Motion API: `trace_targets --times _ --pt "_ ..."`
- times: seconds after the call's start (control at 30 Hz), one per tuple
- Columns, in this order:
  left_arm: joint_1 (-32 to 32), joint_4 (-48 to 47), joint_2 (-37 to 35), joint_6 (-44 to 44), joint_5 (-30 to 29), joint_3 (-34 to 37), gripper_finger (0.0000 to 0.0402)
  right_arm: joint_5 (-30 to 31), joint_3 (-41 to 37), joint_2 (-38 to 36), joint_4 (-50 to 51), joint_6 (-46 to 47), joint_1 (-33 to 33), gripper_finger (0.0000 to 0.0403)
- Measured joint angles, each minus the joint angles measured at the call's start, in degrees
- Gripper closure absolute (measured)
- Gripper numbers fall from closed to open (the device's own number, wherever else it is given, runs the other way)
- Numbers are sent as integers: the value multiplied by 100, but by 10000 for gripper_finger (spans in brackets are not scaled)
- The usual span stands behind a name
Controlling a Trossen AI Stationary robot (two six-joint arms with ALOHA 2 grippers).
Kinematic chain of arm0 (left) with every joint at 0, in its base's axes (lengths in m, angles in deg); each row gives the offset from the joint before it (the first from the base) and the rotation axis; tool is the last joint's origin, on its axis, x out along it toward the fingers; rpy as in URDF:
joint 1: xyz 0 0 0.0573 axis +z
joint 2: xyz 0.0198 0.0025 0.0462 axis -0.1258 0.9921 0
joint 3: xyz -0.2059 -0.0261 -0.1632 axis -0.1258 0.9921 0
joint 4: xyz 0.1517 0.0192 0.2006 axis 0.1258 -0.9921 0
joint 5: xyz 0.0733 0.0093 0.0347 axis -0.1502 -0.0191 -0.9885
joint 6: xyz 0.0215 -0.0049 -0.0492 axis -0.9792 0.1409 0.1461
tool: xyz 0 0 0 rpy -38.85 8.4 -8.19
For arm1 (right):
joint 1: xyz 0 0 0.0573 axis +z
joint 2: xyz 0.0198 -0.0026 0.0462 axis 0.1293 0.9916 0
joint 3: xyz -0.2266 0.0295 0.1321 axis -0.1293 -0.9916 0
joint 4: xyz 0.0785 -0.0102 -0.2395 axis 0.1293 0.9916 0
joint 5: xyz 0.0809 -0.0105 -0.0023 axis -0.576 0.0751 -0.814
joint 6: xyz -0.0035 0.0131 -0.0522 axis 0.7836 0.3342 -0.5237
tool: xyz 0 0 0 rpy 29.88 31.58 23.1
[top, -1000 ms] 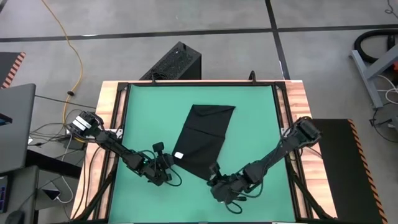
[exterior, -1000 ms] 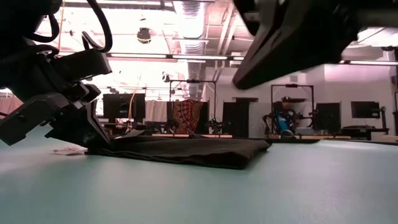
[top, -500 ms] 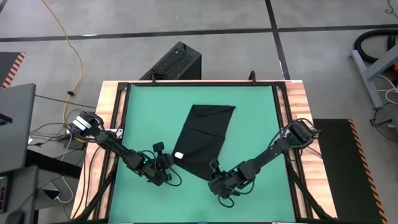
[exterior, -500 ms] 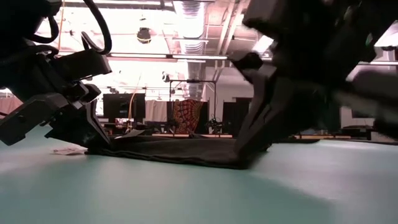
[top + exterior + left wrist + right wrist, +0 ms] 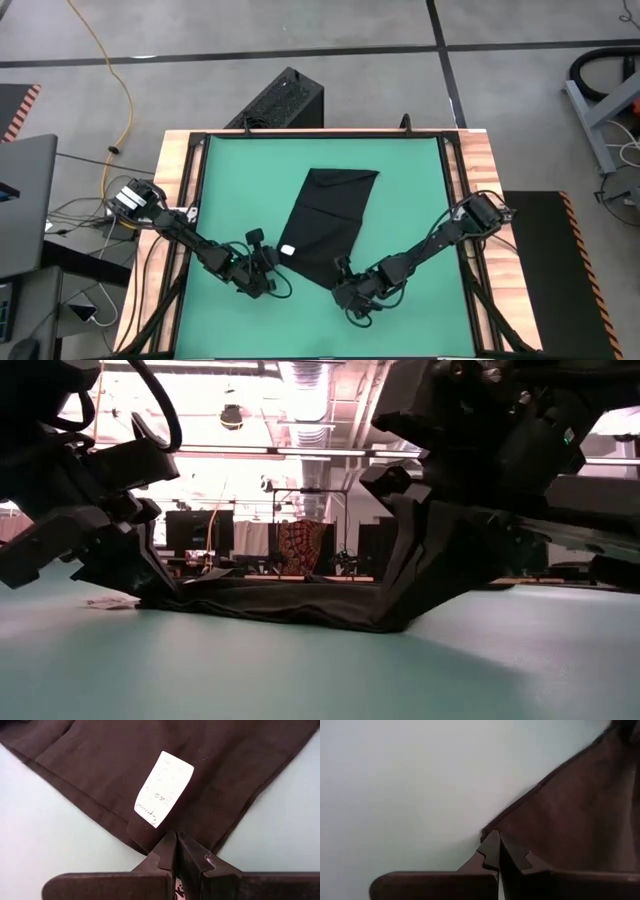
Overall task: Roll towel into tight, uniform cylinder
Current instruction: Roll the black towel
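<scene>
On the green mat [image 5: 410, 190] the towel [image 5: 330, 222] lies flat as a folded strip, long axis running diagonally from the far middle toward the near edge, white tag [image 5: 164, 788] at the near-left corner. Both claws sit at that near short end: left gripper [image 5: 176, 851] pinched together on the corner by the tag, right gripper [image 5: 497, 851] pinched on the opposite near corner, edge slightly lifted in the low view. Towel extends away from both claws, so the roll likely goes forward along the long axis. Neither arm is clearly nearer.
</scene>
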Motion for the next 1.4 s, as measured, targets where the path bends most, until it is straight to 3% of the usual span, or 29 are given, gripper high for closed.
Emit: trace_targets --times 0.23,0.57,0.73,0.93,1.07,1.17,1.23,1.4 --pt "-22 161 -2 483 318 0 401 -619 -6 0 304 291 36 382" --pt "-73 580 0 789 785 -4 401 -651 -12 9 486 492 326 382" --pt "-76 675 2 725 856 -2 402 -169 -28 -230 522 277 453 380" --pt "-76 688 2 715 873 0 401 365 -45 -1172 722 -494 458 374" --pt "-76 678 2 621 854 0 401 932 -45 -1594 743 -1097 -3 373" --pt "-78 675 2 581 840 0 402 865 -47 -1791 695 -1445 -660 363" --pt "-76 673 2 579 841 0 402 525 -37 -1788 492 -1642 -1144 347" --pt "-76 671 4 442 845 0 401 -976 -45 -1203 -582 -2439 -2229 294"
